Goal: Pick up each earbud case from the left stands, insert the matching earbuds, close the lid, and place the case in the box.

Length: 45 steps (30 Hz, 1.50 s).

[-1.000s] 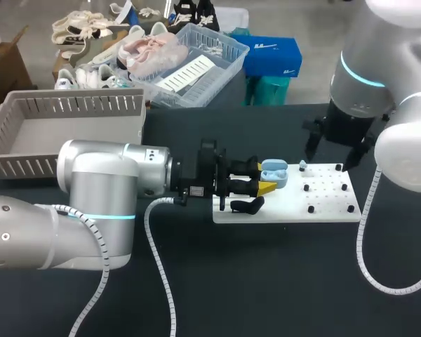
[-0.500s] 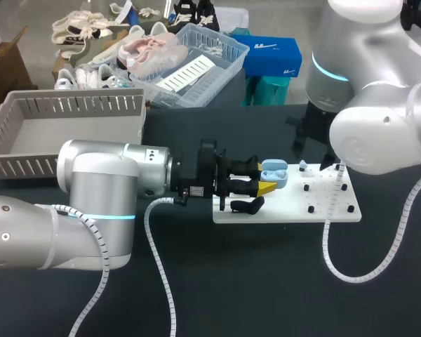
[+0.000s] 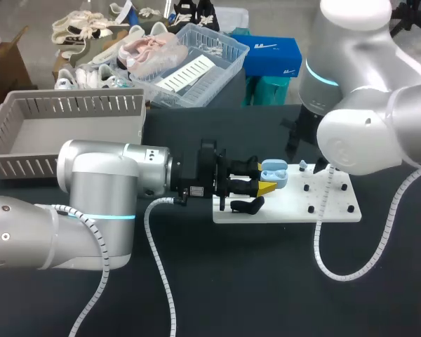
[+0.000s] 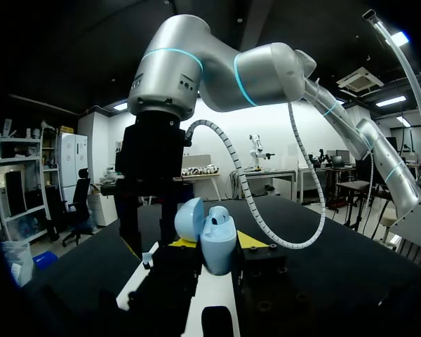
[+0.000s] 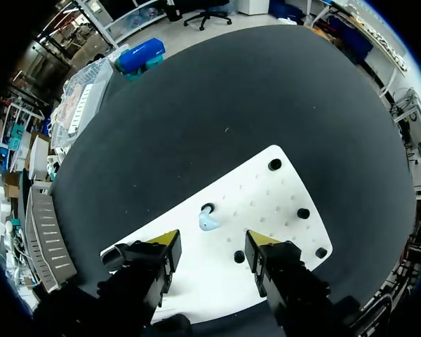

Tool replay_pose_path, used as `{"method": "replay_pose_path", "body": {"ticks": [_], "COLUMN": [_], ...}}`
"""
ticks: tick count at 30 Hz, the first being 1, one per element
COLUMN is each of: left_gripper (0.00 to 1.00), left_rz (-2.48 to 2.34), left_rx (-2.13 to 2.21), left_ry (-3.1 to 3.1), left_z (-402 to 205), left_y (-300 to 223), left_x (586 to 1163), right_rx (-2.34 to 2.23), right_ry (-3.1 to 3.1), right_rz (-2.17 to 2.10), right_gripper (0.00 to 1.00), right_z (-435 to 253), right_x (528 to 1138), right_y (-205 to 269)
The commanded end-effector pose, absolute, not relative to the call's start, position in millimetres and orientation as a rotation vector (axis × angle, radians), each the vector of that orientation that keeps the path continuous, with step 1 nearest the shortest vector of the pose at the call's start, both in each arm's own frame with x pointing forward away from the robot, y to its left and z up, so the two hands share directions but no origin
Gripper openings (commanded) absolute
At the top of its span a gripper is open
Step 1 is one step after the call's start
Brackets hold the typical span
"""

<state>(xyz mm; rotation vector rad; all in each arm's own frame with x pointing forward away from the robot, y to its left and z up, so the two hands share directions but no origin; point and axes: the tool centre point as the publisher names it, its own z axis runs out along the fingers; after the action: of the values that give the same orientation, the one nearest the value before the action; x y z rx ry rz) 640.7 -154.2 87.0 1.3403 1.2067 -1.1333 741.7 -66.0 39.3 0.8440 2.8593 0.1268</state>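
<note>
In the head view, the left arm [image 3: 105, 186] comes in from the left and its jaws are clenched on the light blue case [image 3: 274, 173], whose lid is open, at the left end of the white board [image 3: 288, 209] on the dark desk [image 3: 231, 281]. The right arm [image 3: 358, 133] hangs over the board's far edge, near a small blue earbud [image 3: 303, 166]. The grey box [image 3: 77, 105] stands at the far left. In the left wrist view, the case [image 4: 216, 246] sits upright between the jaws, and the right arm [image 4: 196, 67] is just behind it. In the right wrist view, the right jaws are released, and the earbud [image 5: 208, 222] rests on a black peg under the gap between them, touching neither.
</note>
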Motion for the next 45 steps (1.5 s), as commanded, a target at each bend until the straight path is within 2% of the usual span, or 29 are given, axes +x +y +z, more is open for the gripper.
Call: {"method": "replay_pose_path", "body": {"ticks": [1, 3, 7, 12, 15, 20, 27, 31, 32, 33, 45], "left_gripper": [0.00, 0.00, 0.00, 0.00, 0.00, 0.00, 0.00, 0.00, 0.00, 0.00, 0.00], "left_rz": [-1.133, -1.133, -1.133, -1.133, -1.133, -1.133, -1.133, -1.133, -1.133, -1.133, -1.133], "left_rx": [1.338, 1.338, 1.338, 1.338, 1.338, 1.338, 1.338, 1.338, 1.338, 1.338, 1.338], "left_ry": [1.204, 1.204, 1.204, 1.204, 1.204, 1.204, 1.204, 1.204, 1.204, 1.204, 1.204], "left_z": [86, 86, 86, 86, 86, 86, 86, 86, 86, 86, 86], "left_y": [-155, -155, -155, -155, -155, -155, -155, -155, -155, -155, -155], "left_x": [641, 641, 641, 641, 641, 641, 641, 641, 641, 641, 641], "right_rx": [0.845, 0.831, 0.832, 0.813, 0.799, 0.772, 0.763, 0.765, 0.765, 0.764, 0.772], "right_ry": [2.850, 2.851, 2.850, 2.853, 2.855, 2.859, 2.861, 2.861, 2.860, 2.860, 2.850], "right_rz": [0.137, 0.157, 0.170, 0.200, 0.206, 0.213, 0.215, 0.218, 0.217, 0.216, 0.211], "right_gripper": [0.50, 0.51, 0.46, 0.45, 0.39, 0.38, 0.30, 0.21, 0.06, 0.00, 0.00], "right_z": [32, 31, 27, 25, 24, 23, 22, 22, 22, 22, 31], "right_x": [745, 746, 748, 748, 748, 750, 752, 753, 753, 753, 747], "right_y": [-68, -70, -74, -74, -72, -68, -66, -65, -65, -65, -68]}}
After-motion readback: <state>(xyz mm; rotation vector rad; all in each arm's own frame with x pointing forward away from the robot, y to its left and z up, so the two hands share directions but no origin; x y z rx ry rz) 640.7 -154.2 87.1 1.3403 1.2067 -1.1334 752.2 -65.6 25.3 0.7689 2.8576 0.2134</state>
